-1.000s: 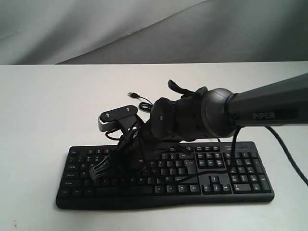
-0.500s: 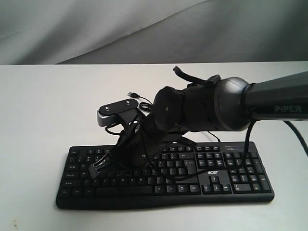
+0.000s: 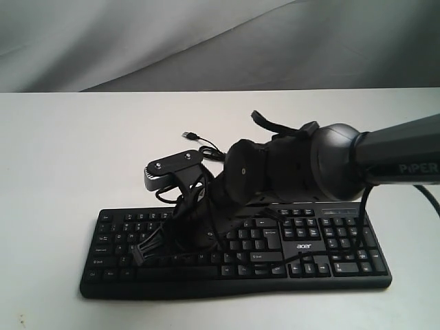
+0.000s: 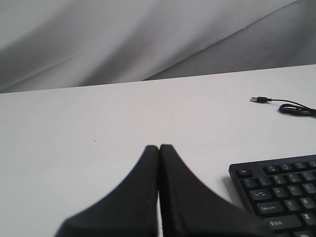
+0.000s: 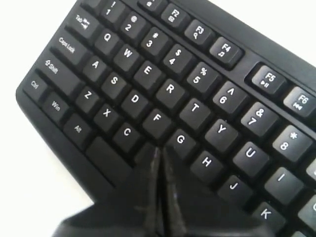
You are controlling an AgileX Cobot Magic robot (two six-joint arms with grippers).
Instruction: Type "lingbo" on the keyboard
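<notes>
The black keyboard (image 3: pixel 330 256) lies across the near part of the white table (image 3: pixel 62 151). Reaching over it from the right, my right gripper (image 3: pixel 141 253) is shut and points down at the left half of the keys. In the right wrist view the keyboard (image 5: pixel 170 89) fills the frame, and the right gripper (image 5: pixel 159 150) has its tips pressed together at the bottom letter row, just past C and below F and G. The key under the tips is hidden. My left gripper (image 4: pixel 159 146) is shut and empty over bare table, beside the keyboard (image 4: pixel 281 190) corner with Esc.
The keyboard's thin black cable with its USB plug (image 3: pixel 189 135) lies loose on the table behind the keyboard, and the USB plug (image 4: pixel 256 99) also shows in the left wrist view. A grey cloth backdrop (image 3: pixel 137 41) hangs behind the table. The right arm's wiring dangles over the middle keys.
The right gripper has risen a little over the keys and shifted slightly right since half a second ago. The keyboard has not moved.
</notes>
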